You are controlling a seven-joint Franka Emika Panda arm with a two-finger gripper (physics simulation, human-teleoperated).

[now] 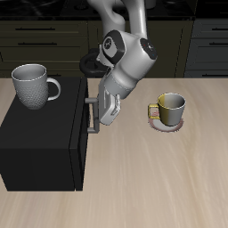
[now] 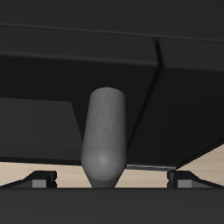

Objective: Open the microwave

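Note:
The microwave (image 1: 40, 142) is a large matte black box on the table, and its door looks shut against the body. Its grey bar handle (image 1: 89, 113) sticks out from the door face. My gripper (image 1: 96, 120) is right at the handle, with its fingers on either side of the bar. In the wrist view the handle (image 2: 105, 131) stands between my two fingertips (image 2: 39, 179), which are wide apart and not touching it. The gripper (image 2: 111, 180) is open, and the dark door fills the view behind the bar.
A grey mug (image 1: 32, 86) stands on top of the microwave. A yellow mug (image 1: 169, 109) sits on a small plate (image 1: 166, 127) beside my arm. Dark cabinet drawers (image 1: 44, 36) line the back.

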